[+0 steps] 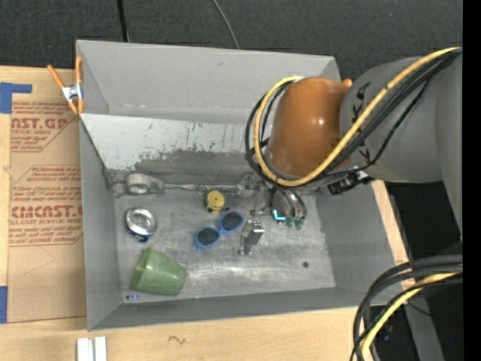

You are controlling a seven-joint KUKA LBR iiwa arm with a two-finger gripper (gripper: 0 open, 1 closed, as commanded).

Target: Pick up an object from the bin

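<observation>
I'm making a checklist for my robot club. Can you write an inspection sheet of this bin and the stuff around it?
Surface: grey metal bin, floor scuffed and scratched.
Job's things: two blue pieces mid-floor, the nearest things to the gripper.
Clutter: small yellow round thing just behind the blue pieces; green cup on its side at front left; shiny round tin and silver ring-ended piece at left.
Grippers: the gripper hangs low over the floor, just right of the blue pieces.
Cables: yellow and black cables loop round the orange cover on the wrist.
Surroundings: dark floor behind the bin.
</observation>
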